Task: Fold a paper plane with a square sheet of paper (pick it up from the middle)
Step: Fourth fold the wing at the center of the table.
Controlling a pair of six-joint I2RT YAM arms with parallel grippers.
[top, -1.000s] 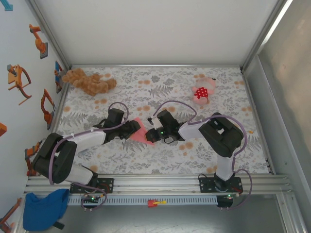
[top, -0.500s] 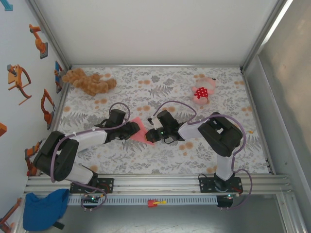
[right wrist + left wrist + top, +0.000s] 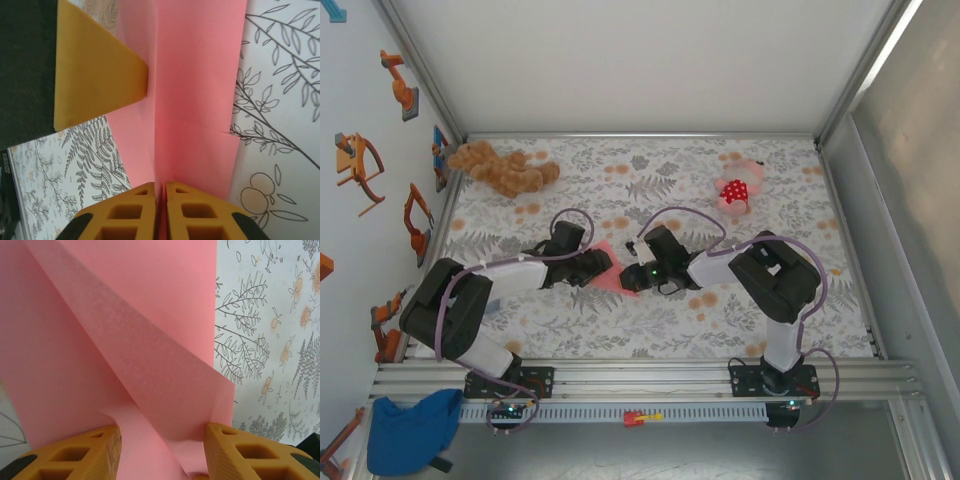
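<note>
Two grippers meet tip to tip near the middle of the floral table cover, with the square sheet of paper between and beneath them. The left gripper has its jaws standing well apart. In its wrist view the two orange fingers sit at either side, and the pink sheet runs flat between them and on ahead of the tips. A folded flap crosses the sheet on a slant, its lower corner ending just inside the right-hand finger (whether that pad touches the flap I cannot tell). Nothing is pinched there. The right gripper has its jaws drawn almost together, leaving only a thin slit. A raised crease of the paper runs straight into that slit, so the jaws are nipped on the fold. Ahead of those jaws and to their left, one orange finger of the other arm rests against the sheet beside the crease. Well beyond both sets of jaws lie a brown plush toy, off past the left gripper, and a pink plush toy with a red dotted patch, off past the right one
</note>
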